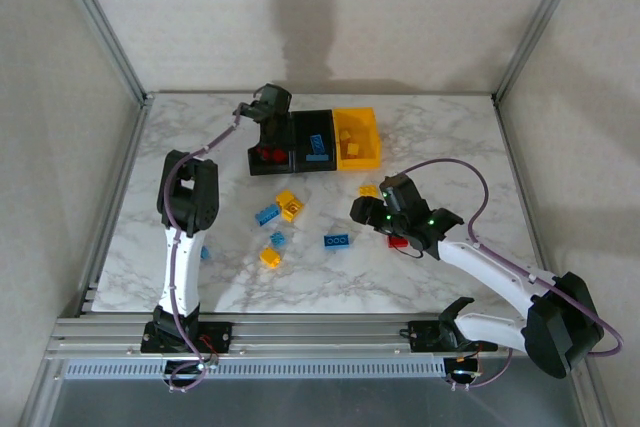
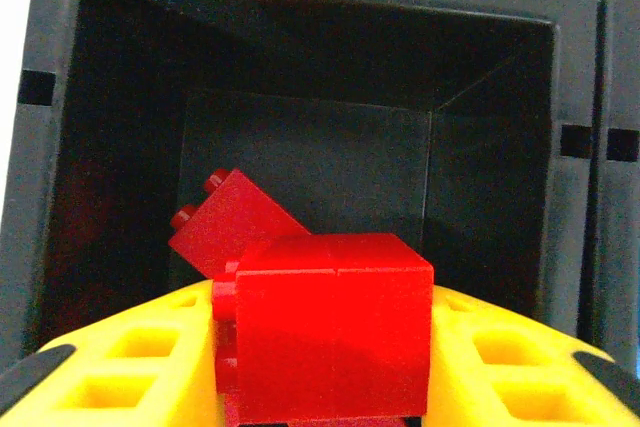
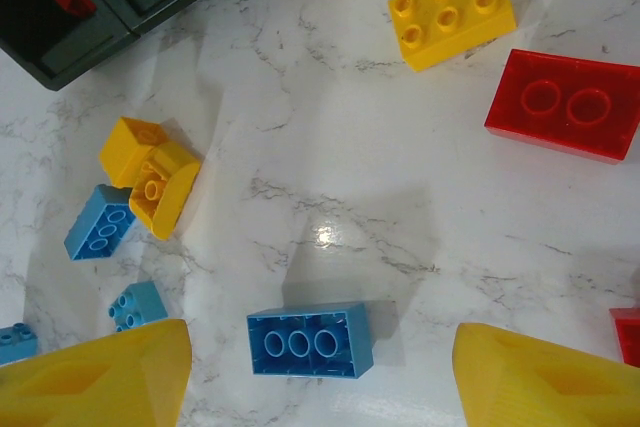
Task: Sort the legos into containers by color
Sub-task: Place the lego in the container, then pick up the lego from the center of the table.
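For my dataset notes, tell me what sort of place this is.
Probably a lab test cell: a marble-look table walled by plain panels, aluminium rail at the front, toy bricks and bins for practice.

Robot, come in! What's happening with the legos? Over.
Left gripper shut on red brick, over left black bin. Right gripper open above blue brick. Nothing blocking.

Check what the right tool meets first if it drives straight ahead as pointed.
Probably the upturned blue brick centred ahead of the right tool, otherwise the marble table; depth is unclear.
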Controlling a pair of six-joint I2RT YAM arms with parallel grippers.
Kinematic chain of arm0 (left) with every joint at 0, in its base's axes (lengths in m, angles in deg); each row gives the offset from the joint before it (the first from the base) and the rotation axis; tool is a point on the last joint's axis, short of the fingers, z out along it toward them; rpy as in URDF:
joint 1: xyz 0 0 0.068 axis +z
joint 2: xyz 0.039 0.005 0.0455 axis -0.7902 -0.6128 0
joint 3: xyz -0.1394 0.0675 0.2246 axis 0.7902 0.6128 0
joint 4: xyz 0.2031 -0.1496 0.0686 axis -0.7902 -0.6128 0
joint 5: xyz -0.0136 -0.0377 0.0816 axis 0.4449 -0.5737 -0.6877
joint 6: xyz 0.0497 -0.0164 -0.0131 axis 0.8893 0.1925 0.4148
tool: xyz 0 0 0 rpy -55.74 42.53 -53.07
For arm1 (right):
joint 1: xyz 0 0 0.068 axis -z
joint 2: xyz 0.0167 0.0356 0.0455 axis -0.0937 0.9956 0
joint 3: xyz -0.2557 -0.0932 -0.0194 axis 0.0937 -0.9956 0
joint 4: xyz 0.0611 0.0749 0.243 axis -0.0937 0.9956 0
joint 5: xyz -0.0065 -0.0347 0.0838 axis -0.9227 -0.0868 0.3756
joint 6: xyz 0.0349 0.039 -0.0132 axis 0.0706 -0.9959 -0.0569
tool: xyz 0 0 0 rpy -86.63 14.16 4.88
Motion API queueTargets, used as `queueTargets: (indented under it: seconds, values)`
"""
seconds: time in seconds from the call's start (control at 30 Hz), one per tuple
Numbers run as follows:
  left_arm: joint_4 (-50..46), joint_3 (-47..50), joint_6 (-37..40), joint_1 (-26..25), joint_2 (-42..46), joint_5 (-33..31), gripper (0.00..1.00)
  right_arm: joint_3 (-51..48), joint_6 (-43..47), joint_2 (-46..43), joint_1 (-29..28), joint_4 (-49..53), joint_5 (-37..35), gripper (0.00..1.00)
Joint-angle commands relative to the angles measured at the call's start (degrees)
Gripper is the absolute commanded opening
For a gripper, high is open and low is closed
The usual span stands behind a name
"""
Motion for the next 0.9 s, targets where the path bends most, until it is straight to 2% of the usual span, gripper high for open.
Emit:
queueTargets:
  seconds: [0.0,0.13,0.3,0.4,0.6,0.8,0.87]
  values:
    - [-1.2,0.3,0.1,0.3,1.2,-0.5,0.51,0.3,-0.5,-0.6,-0.5,0.9,-1.5,0.70]
    - [0.9,3.2,0.2,0.4,5.7,0.9,0.64,0.4,-0.2,-0.2,-0.5,0.6,-1.4,0.70]
    - [1.4,6.2,0.0,0.1,11.8,2.6,0.65,1.7,0.7,0.1,-0.5,1.2,-1.9,0.70]
    - [3.4,11.1,-0.9,-0.4,17.7,4.1,0.65,2.2,1.5,-0.2,-0.5,2.0,-3.1,0.70]
    - [8.5,25.6,-2.7,-3.6,31.3,8.0,0.65,6.5,5.5,2.7,1.0,5.7,-6.0,0.70]
    - [16.2,43.2,-7.9,-8.3,45.3,9.9,0.68,12.3,10.9,8.0,3.3,7.1,-5.8,0.70]
    - [17.0,48.1,-9.8,-10.0,48.9,8.7,0.68,14.4,12.4,10.4,3.7,7.5,-5.9,0.70]
